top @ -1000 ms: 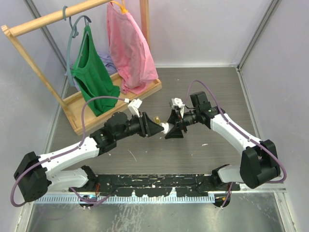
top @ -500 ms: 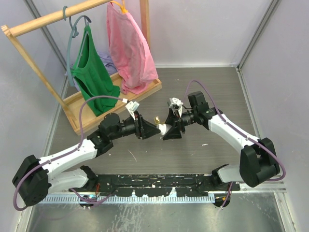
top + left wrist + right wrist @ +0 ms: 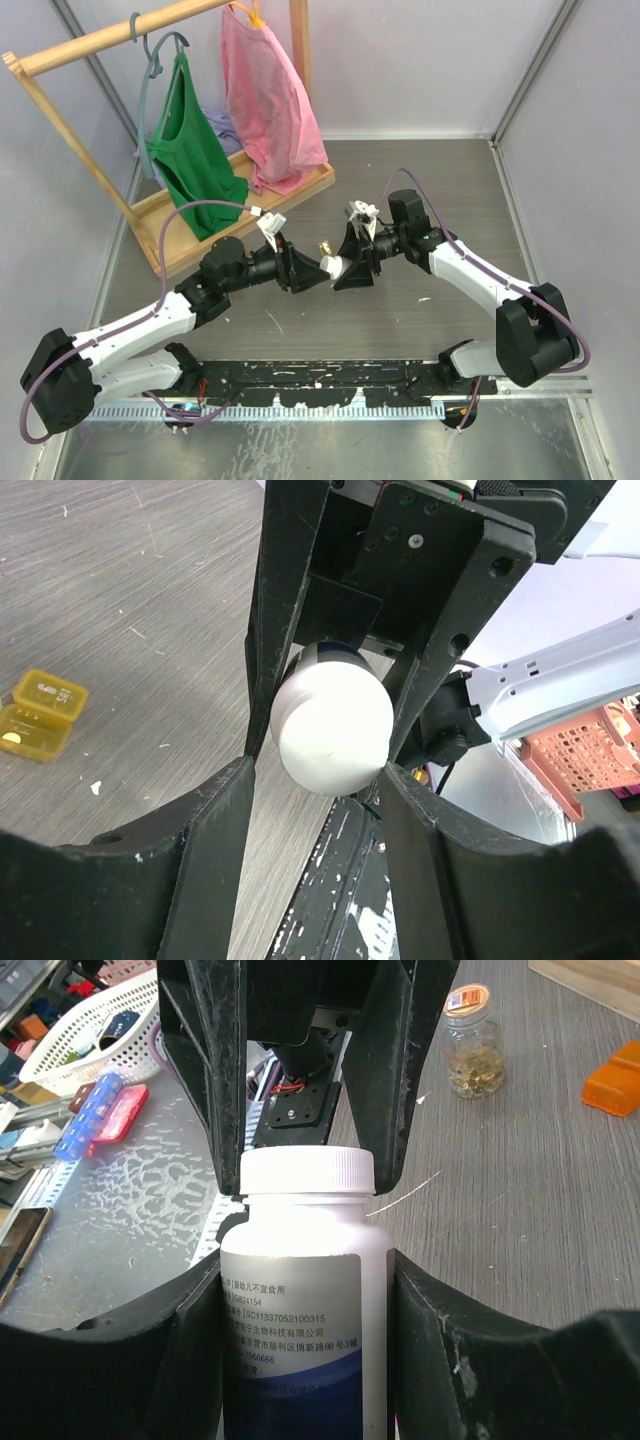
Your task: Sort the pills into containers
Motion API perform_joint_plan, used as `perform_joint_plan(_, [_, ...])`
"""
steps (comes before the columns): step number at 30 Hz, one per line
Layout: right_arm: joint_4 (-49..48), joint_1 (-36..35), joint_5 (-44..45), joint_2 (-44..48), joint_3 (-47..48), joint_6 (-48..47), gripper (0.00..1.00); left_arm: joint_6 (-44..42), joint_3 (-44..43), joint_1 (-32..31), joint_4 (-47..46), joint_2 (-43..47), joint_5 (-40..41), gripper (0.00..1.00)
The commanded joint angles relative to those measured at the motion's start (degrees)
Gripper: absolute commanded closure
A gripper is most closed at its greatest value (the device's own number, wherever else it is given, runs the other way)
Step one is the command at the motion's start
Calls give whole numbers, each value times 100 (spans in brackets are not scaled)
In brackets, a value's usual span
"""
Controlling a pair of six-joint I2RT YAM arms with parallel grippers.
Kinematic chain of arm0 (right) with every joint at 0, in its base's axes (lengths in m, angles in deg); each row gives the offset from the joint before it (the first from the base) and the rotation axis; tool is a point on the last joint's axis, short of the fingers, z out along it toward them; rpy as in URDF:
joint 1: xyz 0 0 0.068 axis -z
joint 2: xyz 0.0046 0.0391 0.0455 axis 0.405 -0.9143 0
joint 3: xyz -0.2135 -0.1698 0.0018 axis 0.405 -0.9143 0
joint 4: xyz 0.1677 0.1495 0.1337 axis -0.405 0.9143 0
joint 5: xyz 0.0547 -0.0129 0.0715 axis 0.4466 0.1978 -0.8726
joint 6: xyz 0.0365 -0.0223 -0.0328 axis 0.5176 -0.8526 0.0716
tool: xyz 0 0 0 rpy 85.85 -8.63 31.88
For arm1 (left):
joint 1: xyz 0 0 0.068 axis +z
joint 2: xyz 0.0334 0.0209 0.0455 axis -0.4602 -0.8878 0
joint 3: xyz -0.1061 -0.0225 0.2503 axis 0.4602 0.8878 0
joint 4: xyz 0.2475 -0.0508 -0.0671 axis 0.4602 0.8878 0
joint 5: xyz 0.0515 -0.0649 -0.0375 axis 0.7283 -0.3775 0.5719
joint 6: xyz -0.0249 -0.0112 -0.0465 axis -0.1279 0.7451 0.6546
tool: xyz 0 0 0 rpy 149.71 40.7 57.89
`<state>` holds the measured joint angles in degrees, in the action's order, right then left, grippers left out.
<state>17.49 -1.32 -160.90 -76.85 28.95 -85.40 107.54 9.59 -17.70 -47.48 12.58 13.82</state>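
Between the two arms a white pill bottle (image 3: 300, 1300) with a blue-banded label hangs over the table, my right gripper (image 3: 305, 1290) shut on its body. My left gripper (image 3: 318, 770) faces it from the other side. Its jaws stand open around the white cap (image 3: 332, 730), with a thin gap on one side. From above, the left gripper (image 3: 316, 268) and right gripper (image 3: 348, 266) meet at the bottle (image 3: 336, 265). The containers (image 3: 40, 715), a small yellow two-cell box, lie on the table with one pill in a cell. A glass jar (image 3: 472, 1055) holds yellowish pills.
A wooden rack (image 3: 60, 60) with a green top (image 3: 190, 150) and a pink one (image 3: 265, 90) stands at the back left. The glass jar (image 3: 325, 246) sits just behind the grippers. Beyond the table's near edge are a white basket (image 3: 70, 1030) and pill organisers (image 3: 100, 1115).
The left gripper's jaws have widened around the cap. Both grippers and the bottle have shifted slightly left. The right gripper's hold is unchanged.
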Motion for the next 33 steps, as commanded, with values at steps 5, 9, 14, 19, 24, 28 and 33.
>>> perform_joint_plan(5, [-327,-49,-250,33,90,139,99,-230,-257,10,588,135,139,41])
perform_joint_plan(9, [-330,-48,-228,61,98,136,99,-424,-169,7,1028,381,420,35])
perform_joint_plan(14, [-209,-48,-129,90,102,-50,99,-671,186,13,1083,840,258,28])
perform_joint_plan(19, [681,-4,131,129,299,-968,99,-92,345,13,748,1509,419,8])
perform_joint_plan(24, [1402,74,408,179,466,-1802,99,1109,403,12,428,1788,1336,2])
perform_joint_plan(28, [1846,97,615,151,593,-2299,99,2137,376,7,-48,1446,1644,2])
perform_joint_plan(33, [1974,153,699,174,615,-2475,99,2520,-182,-96,736,1041,2083,2])
